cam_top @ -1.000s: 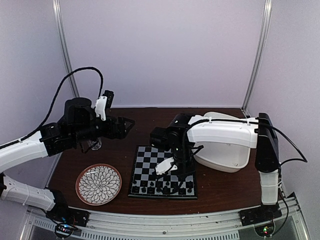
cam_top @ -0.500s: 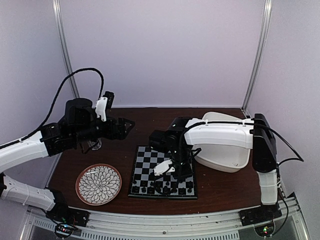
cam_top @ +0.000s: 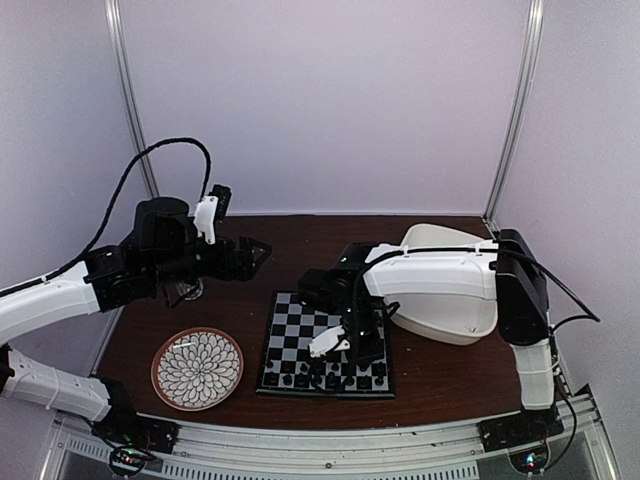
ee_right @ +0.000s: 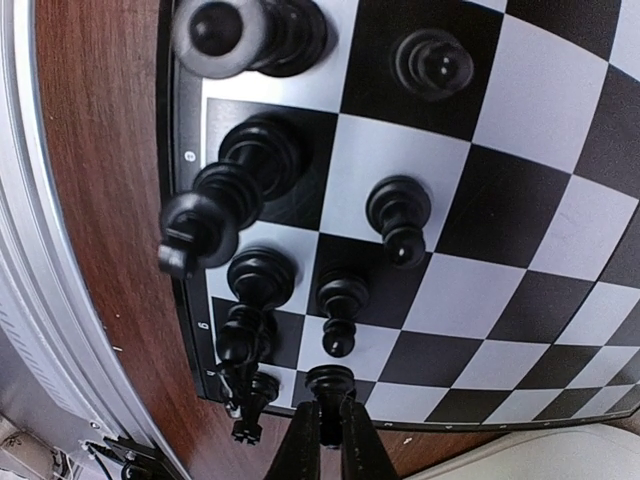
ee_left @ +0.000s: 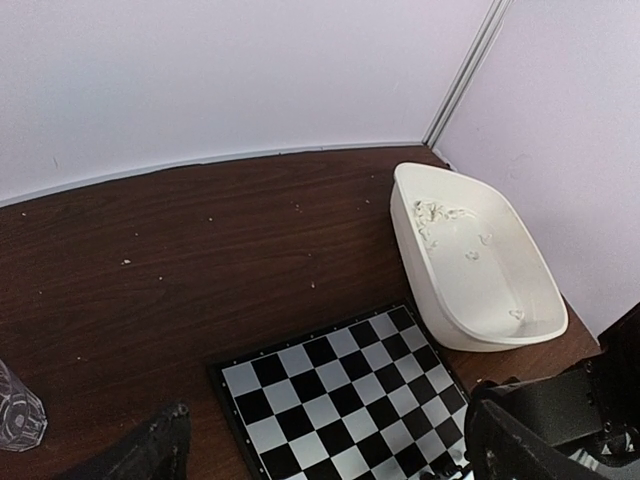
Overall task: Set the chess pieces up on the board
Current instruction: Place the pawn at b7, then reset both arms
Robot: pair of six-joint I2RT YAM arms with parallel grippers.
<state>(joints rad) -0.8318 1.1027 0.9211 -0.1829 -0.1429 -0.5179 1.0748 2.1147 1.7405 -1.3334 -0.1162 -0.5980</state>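
I see a lab test cell. It's got white panels point(cam_top: 320, 100) at 12, alu posts point(cam_top: 519, 105) at 11 & 1, mounting rail point(cam_top: 330, 447) at 6.

Pale lilac booth around a dark wooden table point(cam_top: 440, 375).

Closed at 12 o'clock by a plain, matte back wall point(cam_top: 320, 100), and at 9 and 3 o'clock by matching side walls point(cam_top: 50, 130). Joined at 11 and 1 o'clock by slim metal posts point(cam_top: 515, 110), each leaning slightly outward toward the top. Edged at 6 o'clock by a ribbed aluminium rail point(cam_top: 330, 450). Lit softly and evenly, with a faint violet cast. Scattered with pale specks point(ee_left: 125, 262) on the brown wood toward 12 o'clock.
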